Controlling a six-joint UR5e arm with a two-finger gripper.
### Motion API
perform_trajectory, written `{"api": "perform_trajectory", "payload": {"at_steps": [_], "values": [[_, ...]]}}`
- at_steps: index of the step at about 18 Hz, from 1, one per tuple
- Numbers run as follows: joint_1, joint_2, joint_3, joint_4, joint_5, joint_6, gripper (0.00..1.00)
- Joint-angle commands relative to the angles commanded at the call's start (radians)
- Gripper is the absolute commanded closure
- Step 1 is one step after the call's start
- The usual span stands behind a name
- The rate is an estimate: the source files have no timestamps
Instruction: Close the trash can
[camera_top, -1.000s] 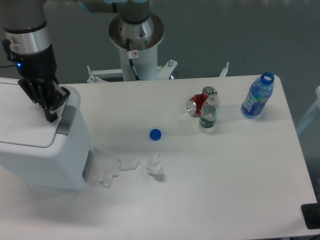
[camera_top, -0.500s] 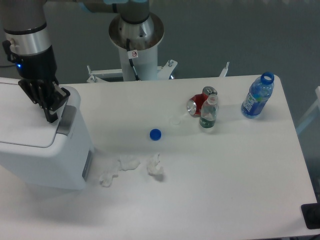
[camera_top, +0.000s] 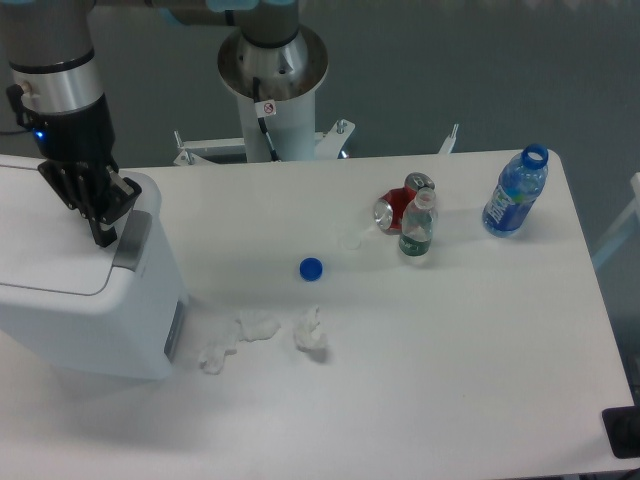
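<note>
The big white boxy plastic trash can (camera_top: 85, 300) sits at the table's left edge, lid flat. The black two-finger gripper (camera_top: 103, 232) presses down by its grey latch strip (camera_top: 130, 240) — likely seating the lid — fingers together, holding nothing.

Evenly lit from above, bright and diffuse, with a cool bluish cast. Soft, faint shadows only: a pale one right of the trash can (camera_top: 90, 290), thin ones beside the bottles (camera_top: 417, 226) and the blue cap (camera_top: 311, 268). Table (camera_top: 450, 350) near overexposed, so white tissue scraps (camera_top: 262, 335) barely stand out. Mild glare on the metal arm base (camera_top: 272, 55) and the can (camera_top: 398, 205). Slightly soft and grainy overall, low resolution; dark gripper (camera_top: 100, 205) short of detail. No marked bending at the edges.
</note>
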Motion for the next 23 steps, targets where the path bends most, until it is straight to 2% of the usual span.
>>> {"api": "perform_trajectory", "payload": {"at_steps": [2,3,4,5,6,9,10,15,20,23], "values": [[0.005,0.002,0.011,0.000,-0.017,0.000,1.00],[0.008,0.003,0.014,0.009,-0.023,-0.002,0.95],[0.020,0.006,0.017,0.020,-0.032,-0.002,0.80],[0.038,0.006,0.023,0.029,-0.047,-0.003,0.73],[0.060,0.006,0.031,0.032,-0.063,-0.003,0.56],[0.127,0.005,0.046,0.037,-0.075,-0.002,0.25],[0.147,0.003,0.045,0.041,-0.075,-0.002,0.01],[0.265,-0.024,0.029,0.043,-0.074,0.011,0.00],[0.380,-0.089,-0.006,0.048,-0.063,0.234,0.00],[0.440,-0.129,-0.011,0.049,-0.058,0.307,0.00]]}}
